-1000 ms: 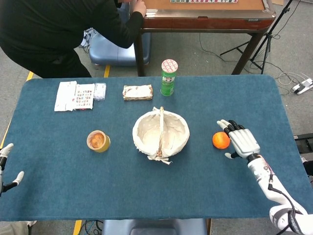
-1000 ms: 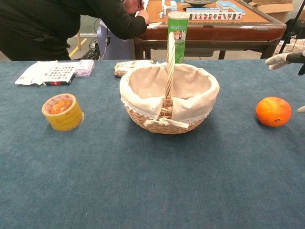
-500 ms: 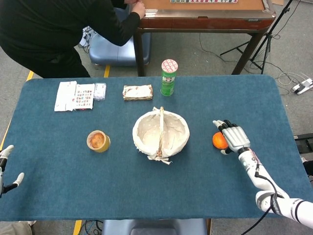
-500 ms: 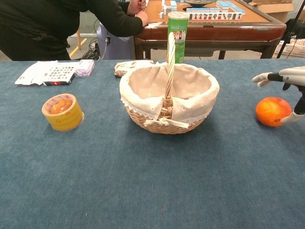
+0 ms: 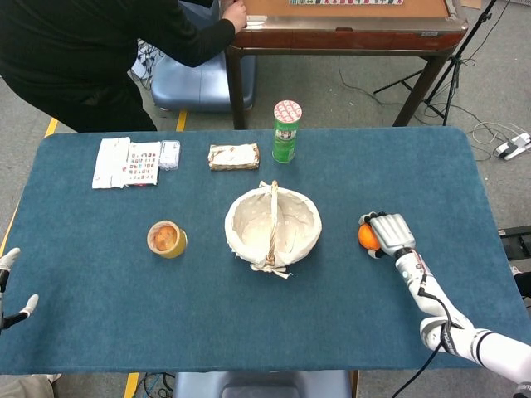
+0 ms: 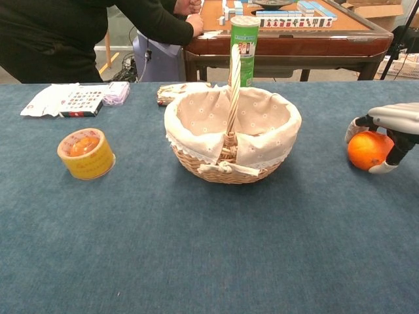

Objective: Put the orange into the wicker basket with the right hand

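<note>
The orange (image 5: pixel 365 237) (image 6: pixel 365 150) sits on the blue table to the right of the wicker basket (image 5: pixel 230 225) (image 6: pixel 196 159). My right hand (image 5: pixel 390 232) (image 6: pixel 395 119) lies over the top of the orange, fingers curled down its far side and thumb against its near side, gripping it. The fruit still rests on the cloth. The basket has a light fabric lining, an upright handle, and nothing inside. My left hand (image 5: pixel 8 290) shows only at the far left edge of the head view, low, with its fingers apart and holding nothing.
A green snack can (image 5: pixel 286 131) (image 6: pixel 244 42) stands behind the basket. A yellow tape roll (image 5: pixel 167 239) (image 6: pixel 85 152) lies left of it. Flat packets (image 5: pixel 233 156) and cards (image 5: pixel 126 162) lie at the back left. A person (image 5: pixel 83 58) leans over a wooden table beyond.
My right hand has moved left from beside the orange onto it, and its fingers have closed round the fruit. The orange has shifted slightly left. The left hand has barely moved.
</note>
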Robot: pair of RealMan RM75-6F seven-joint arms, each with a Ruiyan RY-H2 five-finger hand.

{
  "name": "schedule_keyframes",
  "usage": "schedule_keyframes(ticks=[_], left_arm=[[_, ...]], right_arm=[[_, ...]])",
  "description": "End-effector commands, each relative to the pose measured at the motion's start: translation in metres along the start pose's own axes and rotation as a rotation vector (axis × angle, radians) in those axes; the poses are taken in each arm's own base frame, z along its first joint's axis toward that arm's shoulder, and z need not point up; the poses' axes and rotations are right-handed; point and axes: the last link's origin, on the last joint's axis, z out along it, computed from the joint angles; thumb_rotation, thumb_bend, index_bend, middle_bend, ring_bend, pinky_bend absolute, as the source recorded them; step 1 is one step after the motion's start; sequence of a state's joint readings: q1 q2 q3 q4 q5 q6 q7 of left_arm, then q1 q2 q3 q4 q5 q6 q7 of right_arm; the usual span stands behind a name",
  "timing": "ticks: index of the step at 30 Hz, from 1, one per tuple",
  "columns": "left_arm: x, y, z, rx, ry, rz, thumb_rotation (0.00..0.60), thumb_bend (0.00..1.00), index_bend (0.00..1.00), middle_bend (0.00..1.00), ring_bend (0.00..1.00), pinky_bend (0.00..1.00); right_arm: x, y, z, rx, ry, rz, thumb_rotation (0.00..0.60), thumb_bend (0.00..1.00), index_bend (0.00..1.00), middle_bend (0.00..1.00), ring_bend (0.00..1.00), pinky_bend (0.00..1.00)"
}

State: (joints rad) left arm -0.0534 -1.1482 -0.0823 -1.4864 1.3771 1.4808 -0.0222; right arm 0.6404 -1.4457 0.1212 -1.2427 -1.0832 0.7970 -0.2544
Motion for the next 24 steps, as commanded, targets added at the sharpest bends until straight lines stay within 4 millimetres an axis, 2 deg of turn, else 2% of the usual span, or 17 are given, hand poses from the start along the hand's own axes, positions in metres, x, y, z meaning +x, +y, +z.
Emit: schedule_keyframes(ticks=[1,6,11,13,17,21,24], left_arm=[[0.000,-0.001,0.000,0.002,-0.001,0.000,0.600,0.30,0.10,0.16,0.14,0.17],[0.000,-0.002,0.001,0.002,-0.002,0.002,0.600,0.30,0.10,0.16,0.14,0.17],[0.001,-0.002,0.000,0.001,0.005,-0.001,0.600,0.30,0.10,0.16,0.14,0.17],[0.001,-0.003,-0.001,0.003,0.005,-0.003,0.600,0.30,0.10,0.16,0.14,0.17],[0.001,-0.004,-0.004,0.008,0.006,-0.006,0.600,0.30,0.10,0.16,0.14,0.17],[0.003,-0.006,-0.006,0.013,0.013,-0.005,0.600,0.30,0.10,0.16,0.14,0.17],[0.004,-0.007,-0.008,0.017,0.017,-0.005,0.600,0.30,0.10,0.16,0.14,0.17]], right_arm=[[0.013,-0.009,-0.001,0.039,0.062,0.049,0.600,0.38,0.58,0.42,0.39,0.63],[0.055,-0.037,-0.009,0.161,0.153,0.163,0.600,0.38,0.58,0.44,0.39,0.64],[0.099,-0.066,-0.011,0.264,0.204,0.204,0.600,0.38,0.58,0.44,0.39,0.64],[0.110,-0.075,-0.009,0.285,0.216,0.206,0.600,0.38,0.58,0.44,0.39,0.64],[0.124,-0.095,-0.003,0.322,0.215,0.192,0.600,0.37,0.58,0.43,0.39,0.64],[0.124,-0.114,0.004,0.347,0.189,0.166,0.600,0.36,0.58,0.43,0.39,0.64],[0.121,-0.126,0.007,0.359,0.166,0.158,0.600,0.36,0.53,0.42,0.40,0.64]])
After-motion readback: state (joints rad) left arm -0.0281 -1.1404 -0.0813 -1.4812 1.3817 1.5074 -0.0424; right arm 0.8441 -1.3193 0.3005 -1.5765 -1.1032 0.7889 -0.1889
